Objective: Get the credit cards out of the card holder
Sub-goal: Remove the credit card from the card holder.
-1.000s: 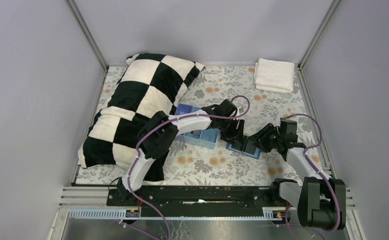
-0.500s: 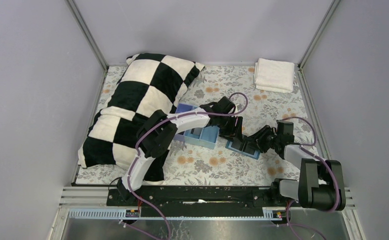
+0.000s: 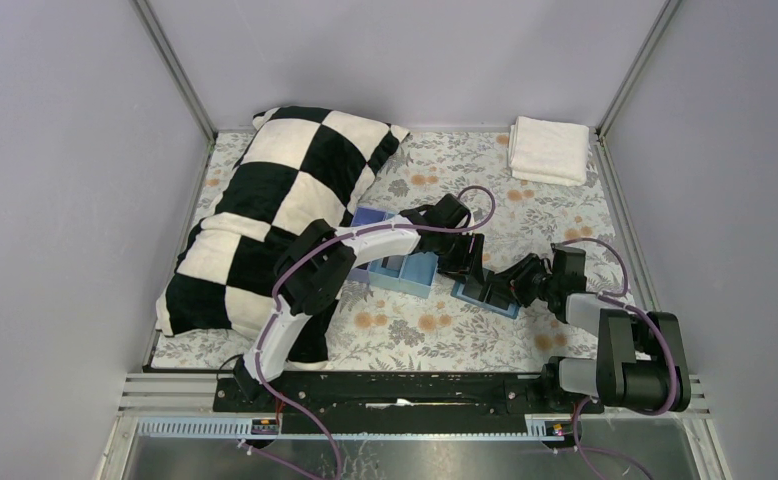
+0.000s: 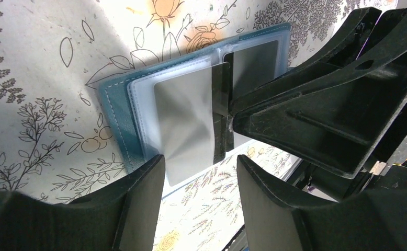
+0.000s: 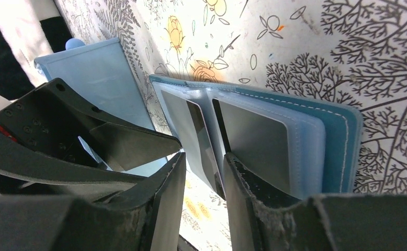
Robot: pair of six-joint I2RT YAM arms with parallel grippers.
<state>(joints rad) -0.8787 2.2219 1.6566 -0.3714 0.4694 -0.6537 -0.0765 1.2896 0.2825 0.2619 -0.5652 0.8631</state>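
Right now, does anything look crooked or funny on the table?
Yes. One dark credit card sticks up at a slant out of the open blue card holder instead of lying flat in its clear pocket. The right gripper is closing around its edge.

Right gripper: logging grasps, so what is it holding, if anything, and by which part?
The right gripper holds nothing yet; it is closing around a thin dark credit card's exposed edge, at the middle of the open blue folding card holder.
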